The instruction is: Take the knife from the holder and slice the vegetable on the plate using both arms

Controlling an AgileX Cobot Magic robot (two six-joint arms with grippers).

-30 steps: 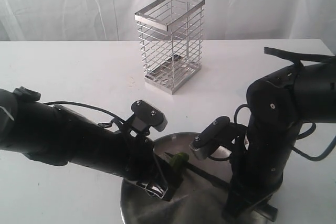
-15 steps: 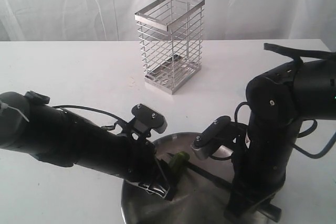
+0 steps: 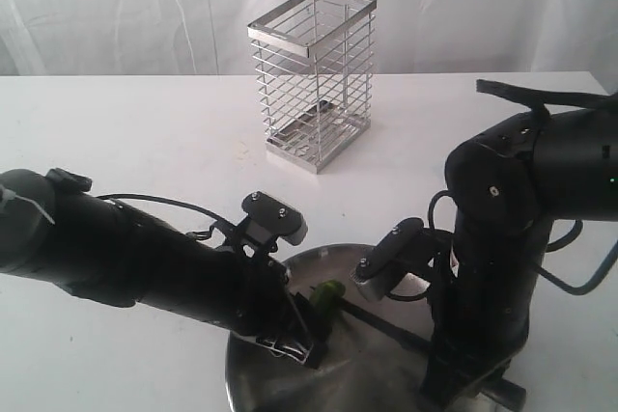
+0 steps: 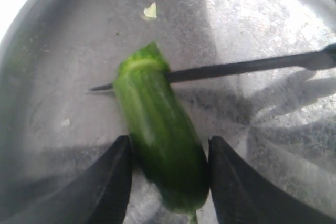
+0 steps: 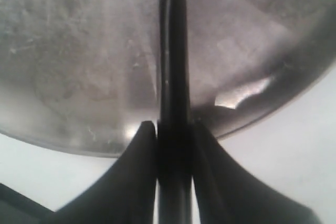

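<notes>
Gripping the knife (image 5: 173,77) by its handle between both fingers, the right gripper (image 5: 174,145) holds the dark blade out over the plate (image 3: 386,373) at the bottom centre of the exterior frame. In the left wrist view the blade runs from the right edge across the middle and meets the cut end of the vegetable (image 4: 160,129), its tip showing just past the far side. The left gripper (image 4: 169,174) straddles the green vegetable, one finger close on each flank; whether the fingers press on it or stand just off it cannot be told. The pale cut face points toward the upper part of that frame, and a small pale scrap (image 4: 150,10) lies on the steel near the top. In the exterior view both black-wrapped arms (image 3: 145,258) converge over the plate from lower left and lower right, while the holder (image 3: 312,74) stands well apart on the white table (image 3: 116,132), at upper centre.
</notes>
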